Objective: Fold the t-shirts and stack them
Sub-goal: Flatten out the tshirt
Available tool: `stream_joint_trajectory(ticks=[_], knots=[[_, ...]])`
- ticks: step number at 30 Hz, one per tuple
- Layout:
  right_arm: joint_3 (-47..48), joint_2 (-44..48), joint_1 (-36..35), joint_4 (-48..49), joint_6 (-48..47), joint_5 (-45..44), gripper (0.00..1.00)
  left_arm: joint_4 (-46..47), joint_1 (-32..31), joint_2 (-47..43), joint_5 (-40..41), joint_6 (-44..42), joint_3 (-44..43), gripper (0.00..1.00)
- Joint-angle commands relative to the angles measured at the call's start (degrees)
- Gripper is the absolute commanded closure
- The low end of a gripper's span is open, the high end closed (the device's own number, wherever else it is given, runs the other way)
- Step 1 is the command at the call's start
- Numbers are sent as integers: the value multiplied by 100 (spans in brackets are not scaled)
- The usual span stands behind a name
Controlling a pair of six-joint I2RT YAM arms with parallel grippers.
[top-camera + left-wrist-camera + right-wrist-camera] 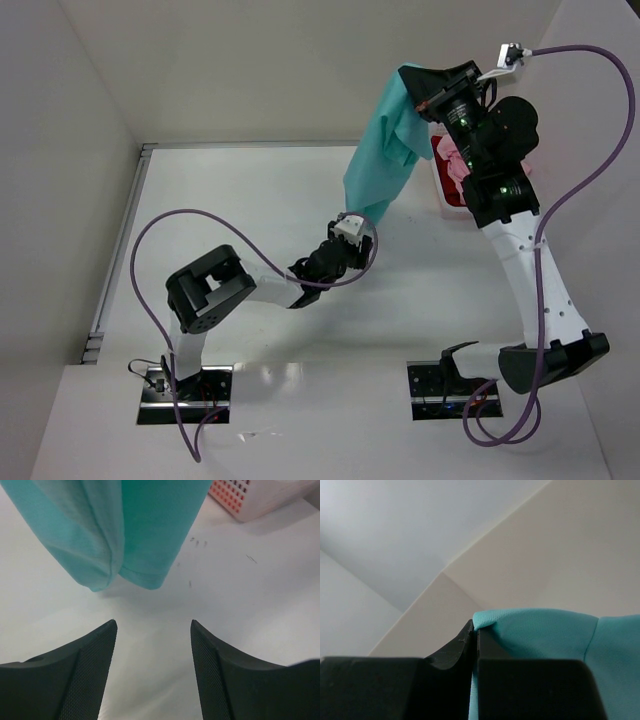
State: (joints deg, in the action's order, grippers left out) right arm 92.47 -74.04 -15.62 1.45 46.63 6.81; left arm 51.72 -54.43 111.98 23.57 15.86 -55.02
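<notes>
The right hand (475, 630) is raised high, its fingers pressed together on an edge of the teal shirt (385, 150). The shirt hangs down in a long drape, and its lower hem ends just above the counter (250, 200). The left hand (152, 625) sits low over the counter just in front of that hem, with its fingers apart and nothing between them, not touching the cloth. At the right, partly hidden behind the right arm, the basket (265, 500) holds the pink shirt (452, 160) and the dark red one (455, 193).
</notes>
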Motion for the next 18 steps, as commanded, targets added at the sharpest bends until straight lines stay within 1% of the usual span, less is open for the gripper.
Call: stream_joint_trajectory(ticks=[1,2,6,11,15,17,18], knots=[[447,65,-56,602,92,163,99,-232,-23,-63,894,242,-351,32],[448,65,-56,602,92,215,99,-346,-76,-63,1095,356,-429,32],[518,118,-56,540,92,277,99,-418,-76,52,1404,488,-492,34],[571,346,-108,487,92,330,99,-418,-76,210,1606,427,-597,34],[519,592,-108,426,92,330,99,-295,-76,262,1607,286,-650,34],[466,653,-108,426,92,330,99,-190,-76,263,1467,129,-650,45],[465,654,-108,426,92,330,99,-111,-76,263,1466,128,-650,54]])
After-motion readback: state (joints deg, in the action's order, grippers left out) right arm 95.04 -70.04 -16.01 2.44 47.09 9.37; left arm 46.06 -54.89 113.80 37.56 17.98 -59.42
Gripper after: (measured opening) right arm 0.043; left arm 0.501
